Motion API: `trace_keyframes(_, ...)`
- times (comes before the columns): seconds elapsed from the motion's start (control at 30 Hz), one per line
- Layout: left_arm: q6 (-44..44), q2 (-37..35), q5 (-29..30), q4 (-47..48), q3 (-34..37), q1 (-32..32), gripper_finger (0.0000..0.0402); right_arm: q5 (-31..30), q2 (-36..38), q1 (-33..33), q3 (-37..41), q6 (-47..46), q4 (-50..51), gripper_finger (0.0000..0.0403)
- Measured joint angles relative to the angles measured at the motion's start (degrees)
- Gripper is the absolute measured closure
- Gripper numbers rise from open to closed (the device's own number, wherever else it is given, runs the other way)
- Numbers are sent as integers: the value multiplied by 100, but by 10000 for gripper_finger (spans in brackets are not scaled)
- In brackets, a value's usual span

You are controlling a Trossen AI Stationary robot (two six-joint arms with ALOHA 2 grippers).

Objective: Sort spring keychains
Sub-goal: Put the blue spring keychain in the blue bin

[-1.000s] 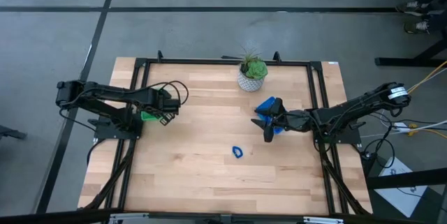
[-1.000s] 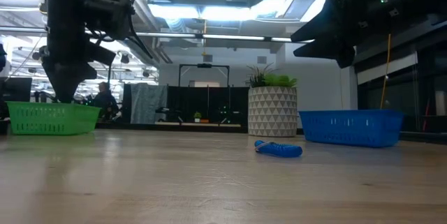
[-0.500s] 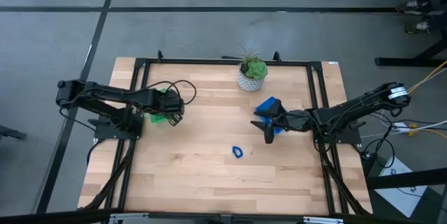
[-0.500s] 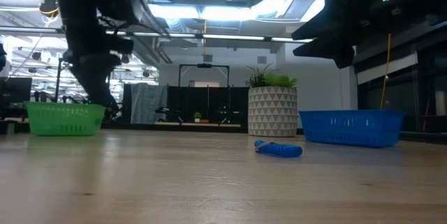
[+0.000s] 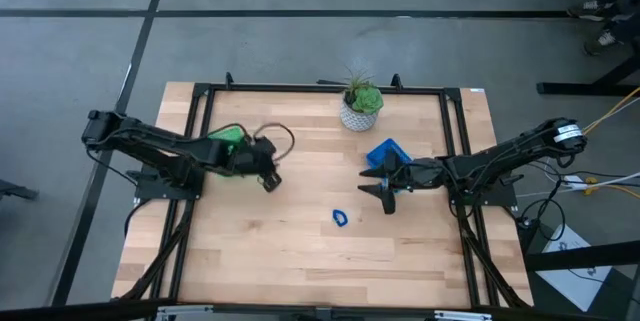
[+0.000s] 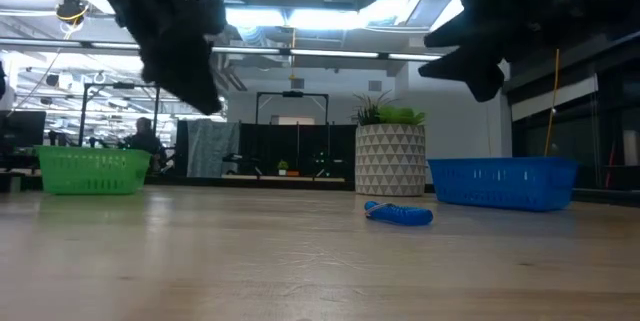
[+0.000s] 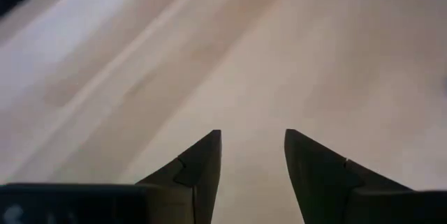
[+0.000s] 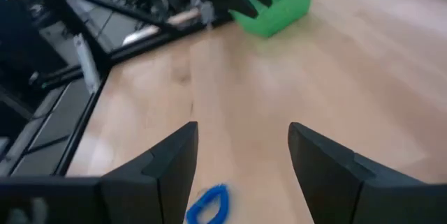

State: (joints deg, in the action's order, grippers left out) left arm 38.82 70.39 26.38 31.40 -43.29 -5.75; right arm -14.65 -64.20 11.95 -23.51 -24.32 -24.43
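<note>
With fingers spread and empty, the right gripper (image 5: 388, 199) should descend squarely over the blue spring keychain (image 5: 340, 218); the left gripper (image 5: 270, 180), also spread, hovers well apart from it.

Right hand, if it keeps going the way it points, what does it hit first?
Probably bare table. The open right hand aims across it toward the green tray; the blue keychain lies below its line.

You have a tabletop (image 5: 300, 221) of pale wood planks with a smooth, faintly shiny finish, framed by matt black metal rails (image 5: 318, 88). The green tray (image 6: 88, 171) and blue tray (image 6: 505, 182) look like slotted, slightly glossy plastic, as does the blue spring keychain (image 6: 399, 213). The plant pot (image 6: 390, 159) has a matt, patterned surface, and each pincer's fingers (image 7: 199, 175) look like matt black plastic.
</note>
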Motion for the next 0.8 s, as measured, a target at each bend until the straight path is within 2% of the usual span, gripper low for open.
trace_keyframes(0.2, -707, 386, -2, -1772, 72, -775, 253, 450, -478, 21, -85, -141, 28, 183)
trace_keyframes(0.33, -1014, 690, 145, -2582, 70, -1161, 252, 659, -845, 21, -638, -245, 747, 183)
trace_keyframes(0.53, -1348, 1069, 216, -3042, 44, -1421, 249, 676, -1785, 46, -1898, -249, 2511, 183)
trace_keyframes(0.8, -1211, 1060, 211, -3078, 41, -1425, 249, 823, -3065, 107, -3351, 71, 3821, 183)
